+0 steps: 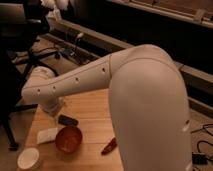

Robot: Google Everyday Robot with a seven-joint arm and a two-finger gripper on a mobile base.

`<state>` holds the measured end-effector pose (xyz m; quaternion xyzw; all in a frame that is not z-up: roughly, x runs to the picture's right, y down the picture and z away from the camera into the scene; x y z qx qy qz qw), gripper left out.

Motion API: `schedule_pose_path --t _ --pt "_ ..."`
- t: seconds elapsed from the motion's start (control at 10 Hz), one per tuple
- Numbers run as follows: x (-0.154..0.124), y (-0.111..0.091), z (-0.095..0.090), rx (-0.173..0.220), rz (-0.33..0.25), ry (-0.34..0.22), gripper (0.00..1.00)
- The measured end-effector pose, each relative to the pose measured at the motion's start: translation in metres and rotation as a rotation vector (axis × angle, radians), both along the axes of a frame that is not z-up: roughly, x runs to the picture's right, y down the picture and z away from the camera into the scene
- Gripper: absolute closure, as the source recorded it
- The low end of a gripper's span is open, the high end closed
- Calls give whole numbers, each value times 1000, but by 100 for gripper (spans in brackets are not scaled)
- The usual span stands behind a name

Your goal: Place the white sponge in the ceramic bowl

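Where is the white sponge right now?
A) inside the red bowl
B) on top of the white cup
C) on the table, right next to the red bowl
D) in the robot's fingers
C: the white sponge lies flat on the table right beside the ceramic bowl. The gripper hangs farther back over the table, under the arm, holding nothing.
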<state>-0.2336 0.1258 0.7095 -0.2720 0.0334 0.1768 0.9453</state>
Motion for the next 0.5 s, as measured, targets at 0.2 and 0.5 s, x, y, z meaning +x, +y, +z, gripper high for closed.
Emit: schedule_pose_path --t 0.2,0.5 --pt "-20 13 5 -9 -88 -90 35" --pt "-29 30 20 -3 -181 -120 35"
